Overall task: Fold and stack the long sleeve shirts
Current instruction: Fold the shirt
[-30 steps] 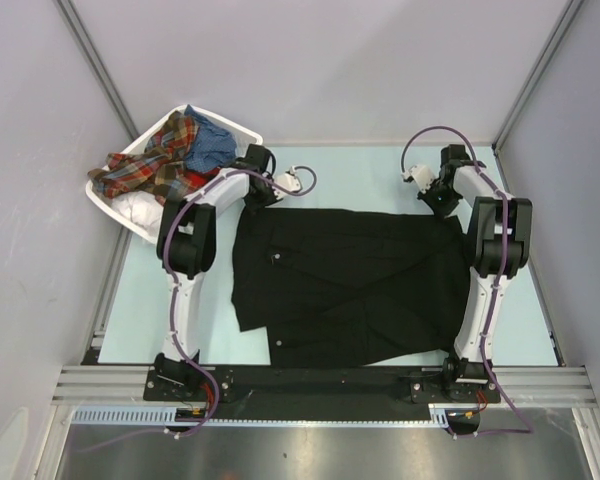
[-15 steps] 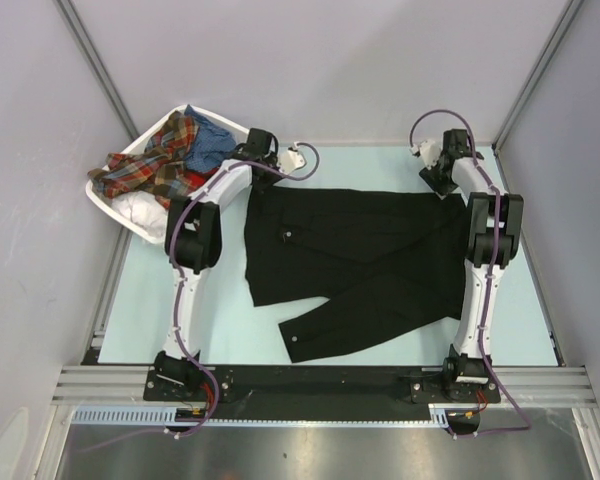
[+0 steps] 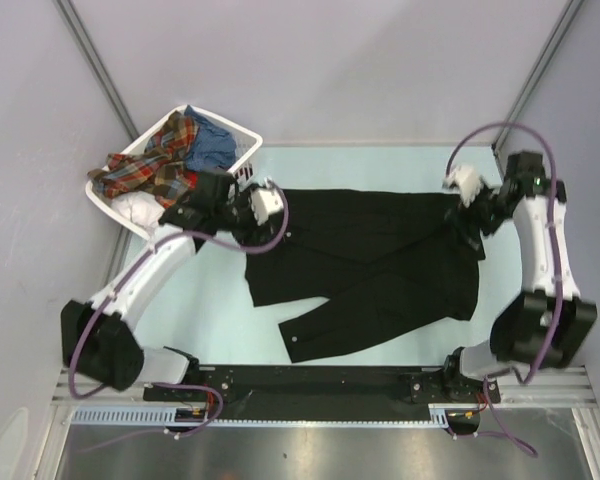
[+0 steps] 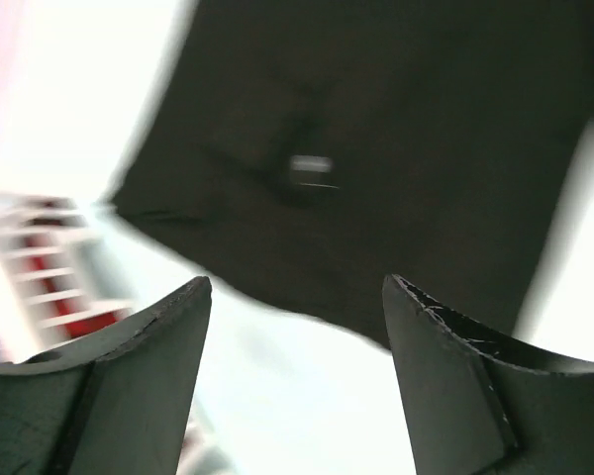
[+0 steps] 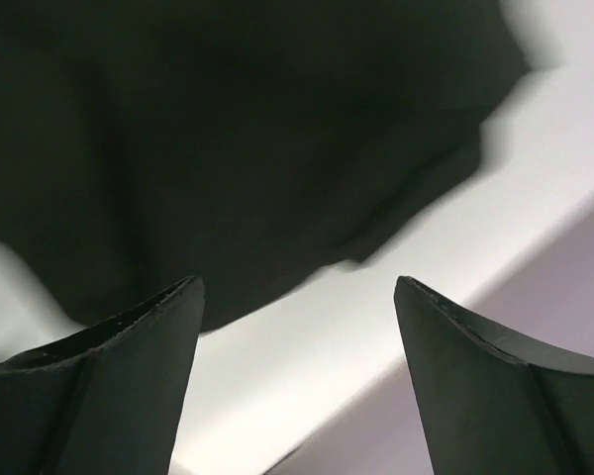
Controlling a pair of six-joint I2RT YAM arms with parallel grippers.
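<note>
A large black long sleeve shirt [image 3: 365, 260] lies spread on the pale table, one sleeve folded across toward the near side. My left gripper [image 3: 268, 210] hovers over the shirt's far left corner. It is open and empty, and in the left wrist view [image 4: 297, 282] the black cloth [image 4: 376, 148] lies beyond its fingers. My right gripper [image 3: 472, 212] hangs over the shirt's far right corner, also open and empty [image 5: 297, 282], with black cloth [image 5: 228, 139] ahead of it. More shirts sit in the basket: red-orange plaid [image 3: 152, 165], blue [image 3: 212, 145] and white [image 3: 138, 210].
The white slatted basket [image 3: 242, 131] stands at the far left corner of the table, close to my left arm. Grey walls enclose the table on three sides. A black rail [image 3: 320, 380] with the arm bases runs along the near edge.
Both grippers went from shut to open and let go of the black shirt's far corners. Both arms swung outward and back toward me. The shirt now rests on the table.
</note>
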